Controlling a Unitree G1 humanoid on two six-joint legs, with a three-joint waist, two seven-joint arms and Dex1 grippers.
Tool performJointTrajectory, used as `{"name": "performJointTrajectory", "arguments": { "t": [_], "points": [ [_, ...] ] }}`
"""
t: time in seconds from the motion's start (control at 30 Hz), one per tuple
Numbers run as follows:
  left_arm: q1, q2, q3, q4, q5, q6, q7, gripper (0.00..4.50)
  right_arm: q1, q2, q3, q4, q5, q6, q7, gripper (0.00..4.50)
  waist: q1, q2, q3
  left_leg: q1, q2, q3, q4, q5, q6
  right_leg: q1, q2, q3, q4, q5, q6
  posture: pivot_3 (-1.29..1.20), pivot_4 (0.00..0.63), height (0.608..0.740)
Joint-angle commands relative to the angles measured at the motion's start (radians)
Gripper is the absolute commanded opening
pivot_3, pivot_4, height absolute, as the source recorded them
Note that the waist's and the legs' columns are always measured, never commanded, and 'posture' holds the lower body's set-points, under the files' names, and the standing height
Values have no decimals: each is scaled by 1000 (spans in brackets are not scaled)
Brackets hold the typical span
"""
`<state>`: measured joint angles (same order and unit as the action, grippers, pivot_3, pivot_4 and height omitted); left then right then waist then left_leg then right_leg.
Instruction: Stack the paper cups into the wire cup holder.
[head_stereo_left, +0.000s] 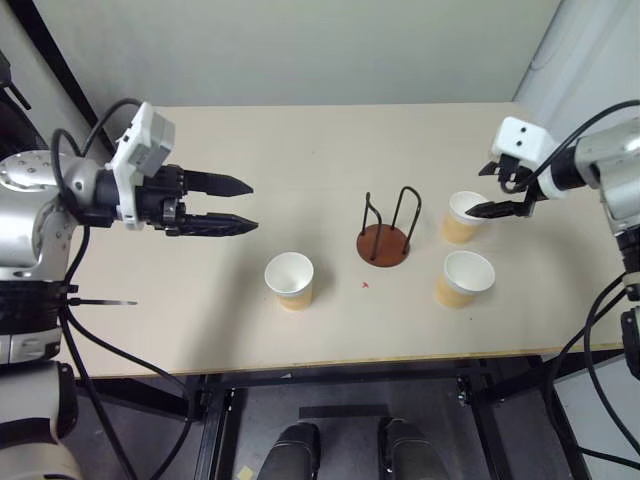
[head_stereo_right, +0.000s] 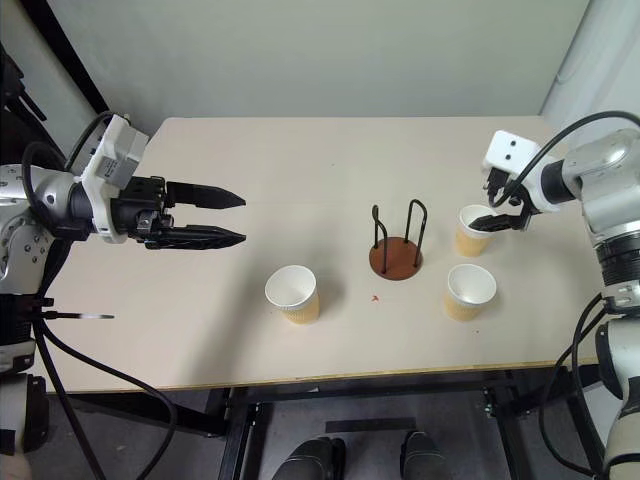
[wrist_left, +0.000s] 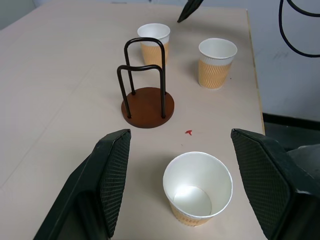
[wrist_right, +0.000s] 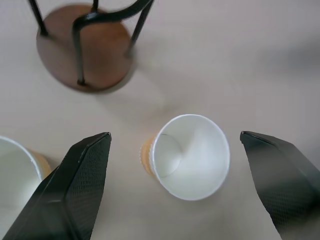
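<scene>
Over the left part of the pale wooden table (head_stereo_left: 200, 300): left black two-fingered gripper (head_stereo_left: 243, 206), fingers parted wide, nothing between them, pointing level toward the middle. Directly ahead of those fingers and a little lower, toward the front edge — first small tapered paper cup, white inside with a tan-yellow wall (head_stereo_left: 290, 279), upright, mouth up, untouched.

At the middle: wire cup holder with a round reddish-brown disc base and two upright black wire loops (head_stereo_left: 385, 240), empty, loops standing vertical, so any cup must come down from above along that axis.

Toward the right edge: second identical paper cup (head_stereo_left: 465, 277) near the front, third identical paper cup (head_stereo_left: 464, 215) just behind it, both upright, both just beside the holder. Right black two-fingered gripper (head_stereo_left: 493, 209) tilted down over the third cup's rim, fingers spread wide to either side of it in the wrist view — not closed on it. Right arm clearly the nearer one; holder to its left, close by.
</scene>
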<state>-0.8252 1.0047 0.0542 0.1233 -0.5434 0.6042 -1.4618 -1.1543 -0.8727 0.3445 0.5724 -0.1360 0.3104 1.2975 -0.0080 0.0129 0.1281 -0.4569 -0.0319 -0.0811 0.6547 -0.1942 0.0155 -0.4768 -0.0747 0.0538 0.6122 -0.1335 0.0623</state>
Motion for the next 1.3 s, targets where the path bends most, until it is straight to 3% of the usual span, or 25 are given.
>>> {"name": "performJointTrajectory", "arguments": {
  "t": [0.03, 0.43, 0.47, 0.57, 0.87, 1.03, 1.3],
  "points": [
    [-27, 28, 10, -16, 0, -12, -32, 3438, -41, 10, 5, 52, -41, -78, 4, 4281, -1, 0, 0, 0, 0, 0, 0, 0, 0, 0, 0, 0, 0, 0, 0, 0, 150, 740],
    [-55, 47, 14, -8, 30, -40, -45, 3438, -100, 102, 68, 370, -204, -311, -69, 4281, -2, 0, 0, 0, 0, 0, 0, 0, 0, 0, 0, 0, 0, 0, 0, 0, 150, 740],
    [-54, 49, 16, -9, 30, -38, -43, 3438, -103, 107, 76, 399, -221, -335, -83, 4119, -2, 0, 0, 0, 0, 0, 0, 0, 0, 0, 0, 0, 0, 0, 0, 0, 150, 740],
    [-51, 54, 19, -11, 29, -35, -41, 3438, -119, 125, 83, 469, -256, -380, -115, 3354, -2, 0, 0, 0, 0, 0, 0, 0, 0, 0, 0, 0, 0, 0, 0, 0, 150, 740],
    [-45, 77, 32, -6, 29, -34, -33, 3438, -169, 142, 43, 525, -247, -412, -79, 31, -3, 0, 0, 0, 0, 0, 0, -1, -1, 0, 0, 0, -1, 1, 0, 0, 150, 740],
    [-27, 102, 45, 18, 38, -42, -26, 3438, -179, 106, -26, 402, -166, -364, 44, 8, -3, 1, 0, -1, 0, -1, -1, -3, -2, -1, 0, 0, -1, 1, 0, 0, 150, 740],
    [-37, 112, 47, 62, 50, -59, -16, 3438, -218, 111, -116, -74, -14, -136, 177, 8, -9, 1, 0, -3, 0, -1, -2, -3, -3, -3, 0, -1, -1, -1, -2, 0, 150, 740]
  ]
}}
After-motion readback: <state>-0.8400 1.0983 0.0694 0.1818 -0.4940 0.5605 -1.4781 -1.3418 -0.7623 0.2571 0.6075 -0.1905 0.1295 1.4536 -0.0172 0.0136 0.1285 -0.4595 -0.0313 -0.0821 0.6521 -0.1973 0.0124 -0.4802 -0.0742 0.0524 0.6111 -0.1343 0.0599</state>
